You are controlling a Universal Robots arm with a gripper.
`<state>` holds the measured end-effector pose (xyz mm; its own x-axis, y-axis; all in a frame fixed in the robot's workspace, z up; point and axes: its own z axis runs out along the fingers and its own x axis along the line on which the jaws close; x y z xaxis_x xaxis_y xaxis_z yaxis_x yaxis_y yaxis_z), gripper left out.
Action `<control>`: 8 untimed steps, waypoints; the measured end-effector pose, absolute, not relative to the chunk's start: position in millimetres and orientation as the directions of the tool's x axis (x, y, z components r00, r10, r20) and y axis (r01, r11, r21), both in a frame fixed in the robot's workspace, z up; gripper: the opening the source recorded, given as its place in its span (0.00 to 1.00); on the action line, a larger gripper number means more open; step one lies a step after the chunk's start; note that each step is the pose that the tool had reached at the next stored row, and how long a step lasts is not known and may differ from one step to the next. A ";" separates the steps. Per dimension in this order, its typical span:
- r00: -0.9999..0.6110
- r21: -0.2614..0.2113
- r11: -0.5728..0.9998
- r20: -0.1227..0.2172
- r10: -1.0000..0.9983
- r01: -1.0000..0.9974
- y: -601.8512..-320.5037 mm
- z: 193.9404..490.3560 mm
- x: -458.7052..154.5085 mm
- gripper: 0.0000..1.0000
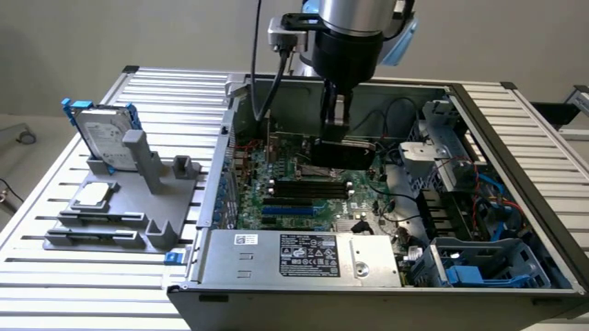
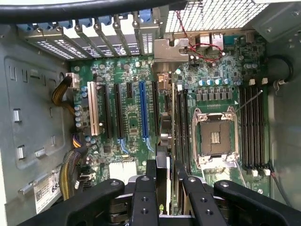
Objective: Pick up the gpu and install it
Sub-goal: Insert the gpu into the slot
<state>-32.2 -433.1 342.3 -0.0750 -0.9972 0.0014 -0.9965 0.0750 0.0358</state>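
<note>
The robot arm's black hand (image 1: 336, 129) hung down into an open grey metal computer case (image 1: 368, 310) and gripped the top edge of the gpu (image 1: 348, 153), a small flat card with a black rounded shroud, over the far part of the large green motherboard (image 1: 304, 189). On the exterior view's left, apart from the case, a silver hard drive with blue rails (image 1: 103, 134) stood upright in a grey plastic fixture (image 1: 147, 221) on the slatted aluminium tabletop (image 1: 83, 289).

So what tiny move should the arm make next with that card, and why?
Probably ease straight down, slowly: the gripper holds the gpu upright over the motherboard, beside the blue slot, apparently not yet seated.
</note>
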 end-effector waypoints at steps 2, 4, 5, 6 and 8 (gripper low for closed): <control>-0.060 0.036 0.060 0.000 -0.998 -0.998 -434.0 339.3 -32.5 0.26; -0.045 0.036 0.045 -0.001 -0.999 -0.998 -434.6 335.8 -33.2 0.26; -0.038 0.036 0.038 -0.003 -0.999 -0.999 -434.8 334.1 -33.7 0.26; -0.031 0.036 0.031 -0.004 -1.000 -0.999 -435.0 332.1 -35.1 0.26; -0.029 0.035 0.029 -0.004 -1.000 -0.999 -435.0 328.6 -42.7 0.26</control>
<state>-42.7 -435.0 328.6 -0.0288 -0.9996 -0.0037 -0.9990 0.0287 0.0355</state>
